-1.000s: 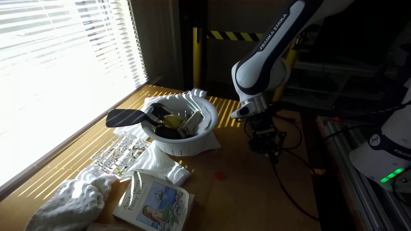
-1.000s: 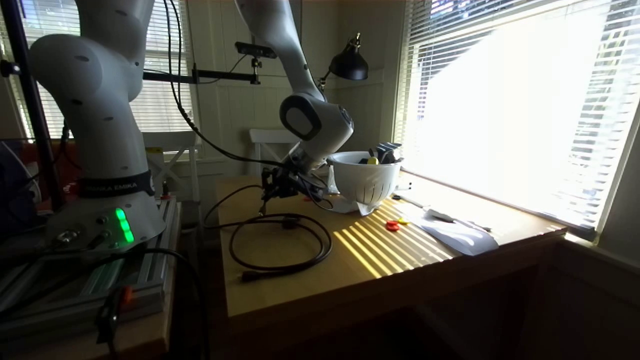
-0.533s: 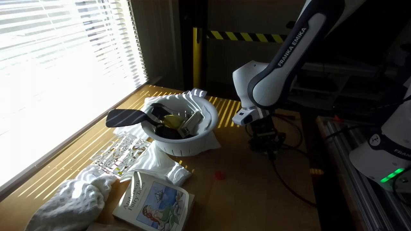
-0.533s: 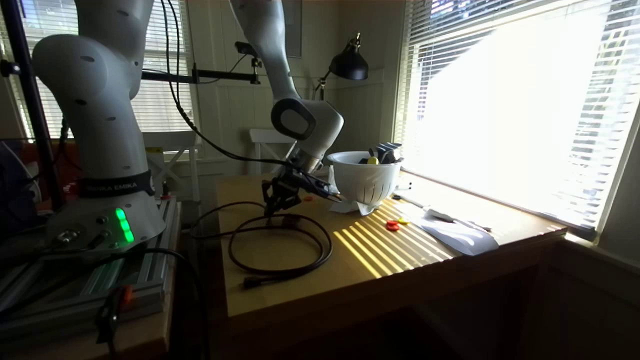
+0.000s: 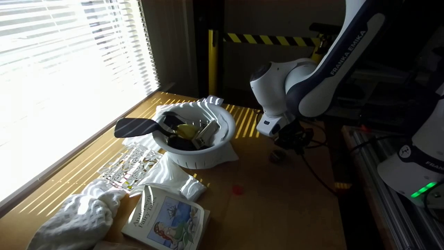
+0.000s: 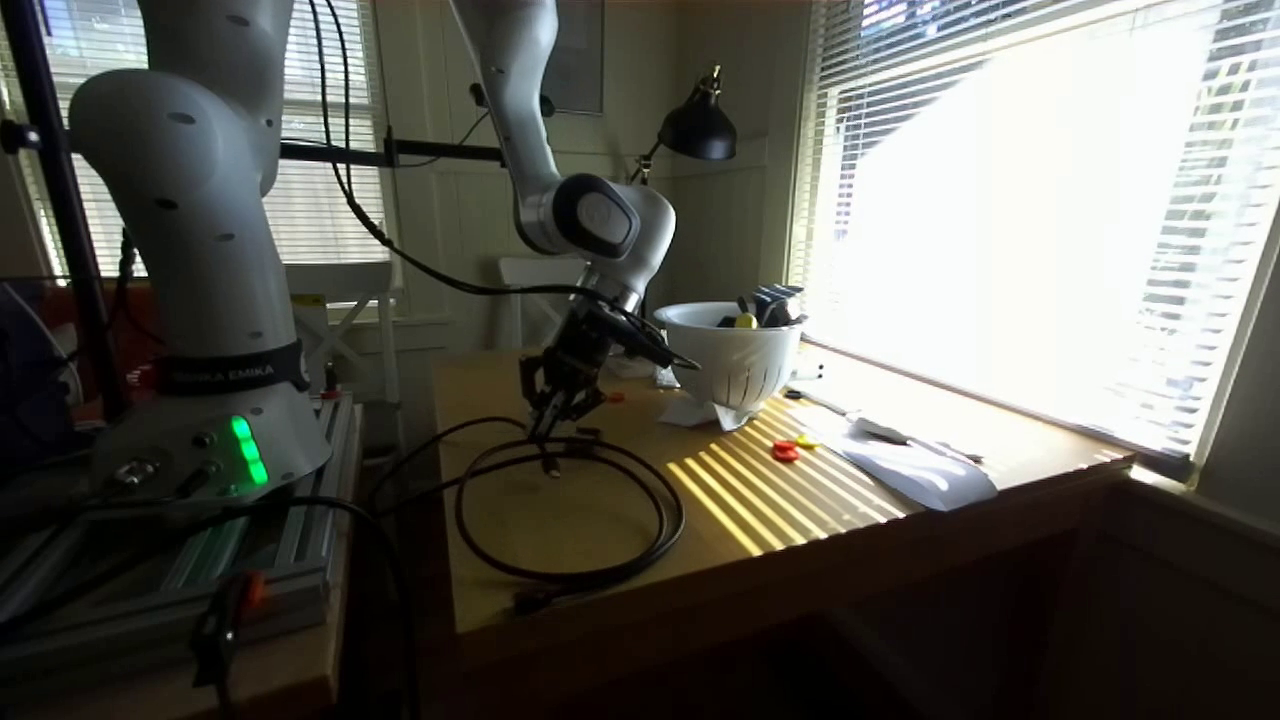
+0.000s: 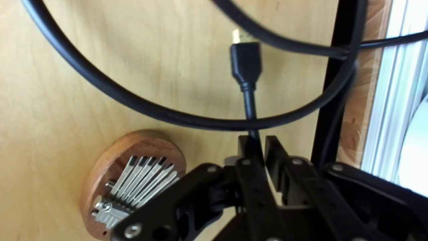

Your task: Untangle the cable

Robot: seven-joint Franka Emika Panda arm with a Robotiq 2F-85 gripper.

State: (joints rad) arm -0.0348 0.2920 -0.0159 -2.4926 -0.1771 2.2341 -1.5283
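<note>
In an exterior view, the black cable (image 6: 590,575) forms wide, overlapping loops at the end of the counter (image 5: 270,218) nearest the robot base (image 6: 215,430), and strands of it run out past that edge. A thick dark connector (image 6: 535,600) shows near a corner of that end. In the wrist view, the jaws of the gripper (image 7: 256,144) stand only narrowly apart, with the cable between them, behind its plug (image 7: 246,63); whether they grip it I cannot tell. The plug, gold-coloured at its tip, points away from the jaws, and a loop crosses just beyond them. Near the jaws lies a round wooden thumb piano (image 7: 133,184). Closer to the window blinds (image 5: 125,48) stands a white colander (image 5: 204,161), a black spatula (image 5: 137,127) across its rim.
</note>
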